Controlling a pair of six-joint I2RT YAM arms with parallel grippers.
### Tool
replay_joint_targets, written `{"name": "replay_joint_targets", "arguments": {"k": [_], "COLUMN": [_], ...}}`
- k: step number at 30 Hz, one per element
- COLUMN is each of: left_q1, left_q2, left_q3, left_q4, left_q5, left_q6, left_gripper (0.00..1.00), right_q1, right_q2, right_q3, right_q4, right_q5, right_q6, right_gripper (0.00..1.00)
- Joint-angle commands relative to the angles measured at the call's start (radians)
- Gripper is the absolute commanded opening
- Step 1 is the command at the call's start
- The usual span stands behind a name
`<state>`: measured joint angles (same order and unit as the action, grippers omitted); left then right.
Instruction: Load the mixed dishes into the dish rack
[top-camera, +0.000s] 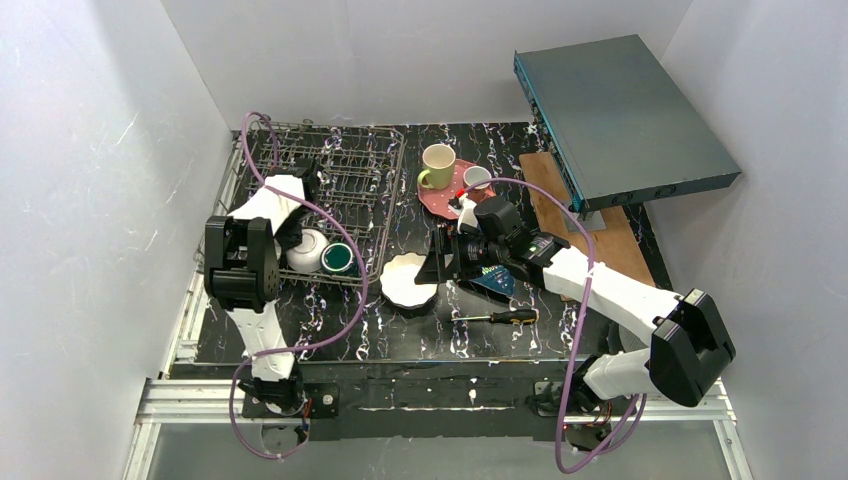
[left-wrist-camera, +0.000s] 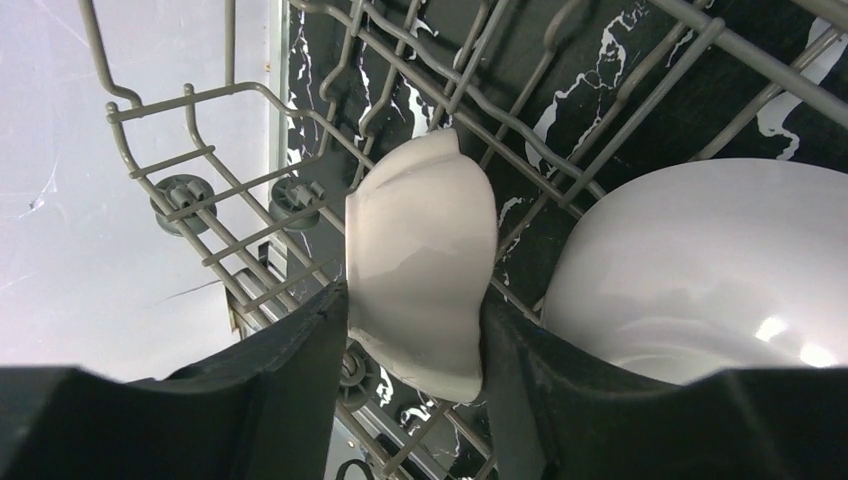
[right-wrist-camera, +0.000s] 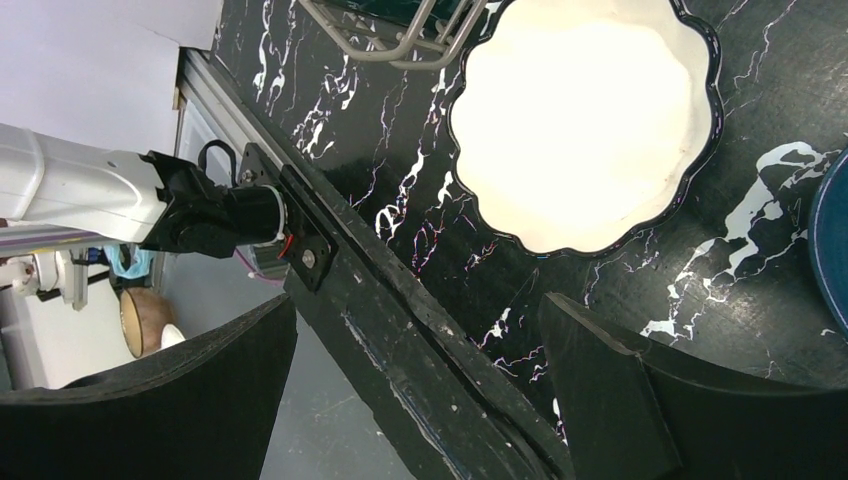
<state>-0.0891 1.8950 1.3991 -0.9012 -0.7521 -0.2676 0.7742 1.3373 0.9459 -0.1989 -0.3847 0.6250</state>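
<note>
Left gripper (left-wrist-camera: 415, 315) is clamped on a pale off-white curved ceramic piece (left-wrist-camera: 420, 230). I can't tell which dish it is. It sits mid-frame, low inside the grey wire dish rack (left-wrist-camera: 200, 190), right beside the glossy white bowl (left-wrist-camera: 700, 270). If I let go crooked, it could clink into that bowl or slip between the wires.

Right gripper (right-wrist-camera: 420, 330) is gaping wide and empty. The scalloped floral cream bowl (right-wrist-camera: 585, 120) is upper right, on the black marbled table (right-wrist-camera: 400, 200). It lies flat, so a shallow pinch might just shove it.
</note>
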Motion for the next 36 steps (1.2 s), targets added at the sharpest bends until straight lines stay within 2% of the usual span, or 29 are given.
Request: {"name": "replay_joint_targets", "arguments": {"k": [1, 6, 21, 28, 30, 32, 36], "left_q1": [0.0, 0.0, -0.018, -0.02, -0.02, -0.013, 0.025], "left_q2": [0.02, -0.008, -0.242, -0.296, -0.307, -0.282, -0.177], "left_q3": [0.007, 0.003, -0.105, -0.118, -0.141, -0.13, -0.087], "left_q4": [-0.064, -0.073, 0.032, 0.059, 0.09, 0.084, 0.057], "left_q5": [-0.005, 0.021, 0.051, 0.004, 0.009, 0.037, 0.099], "left_q6": [-0.024, -0.035, -0.018, -0.031, -0.017, -0.011, -0.011], "left_gripper": [0.56, 0.69, 0.98, 0.98, 0.96, 0.94, 0.96], "right_q1": [-0.001, -0.001, -0.001, -0.001, 0.0, 0.0, 0.0], "right_q2": [-0.012, -0.033, -0.023, -0.004, 0.001, 0.004, 0.023], "right_q3": [0.001, -0.026, -0.014, -0.005, 0.002, 0.003, 0.002], "right_q4": [0.047, 0.065, 0.043, 0.037, 0.032, 0.041, 0.058], "right_q5": [-0.019, -0.011, -0.008, -0.008, -0.008, -0.011, -0.02], "right_q6": [0.001, 0.004, 0.0, -0.002, -0.001, 0.001, 0.006], "right_gripper": [0.98, 0.98, 0.98, 0.98, 0.98, 0.98, 0.98]}}
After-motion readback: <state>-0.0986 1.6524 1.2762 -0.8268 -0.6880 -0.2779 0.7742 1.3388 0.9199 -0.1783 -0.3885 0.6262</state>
